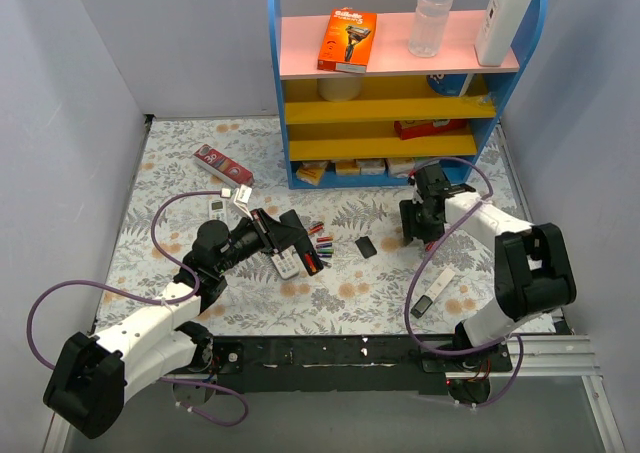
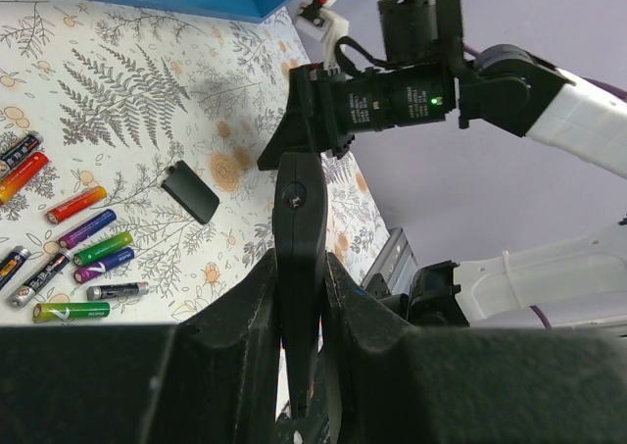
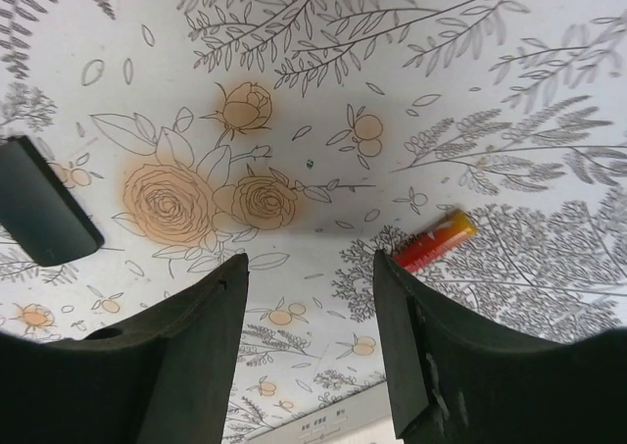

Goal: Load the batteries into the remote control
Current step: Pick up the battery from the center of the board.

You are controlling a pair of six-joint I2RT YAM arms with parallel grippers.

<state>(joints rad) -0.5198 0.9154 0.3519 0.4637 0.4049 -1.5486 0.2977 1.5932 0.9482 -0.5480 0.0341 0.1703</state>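
My left gripper (image 1: 272, 228) is shut on a black remote control (image 1: 298, 235), held edge-on between the jaws in the left wrist view (image 2: 299, 219). Several loose batteries (image 1: 322, 238), red, green, purple and black, lie on the flowered cloth beside it (image 2: 78, 253). A black battery cover (image 1: 366, 247) lies between the arms and also shows in the left wrist view (image 2: 191, 191). My right gripper (image 1: 418, 233) is open and empty, hovering over the cloth (image 3: 309, 263). A red-orange battery (image 3: 436, 240) lies just past its right finger.
A white remote (image 1: 287, 265) lies under the left gripper; another white remote (image 1: 435, 293) lies front right. A blue shelf unit (image 1: 400, 83) stands at the back. A red packet (image 1: 222, 163) and a small remote (image 1: 217, 205) lie back left.
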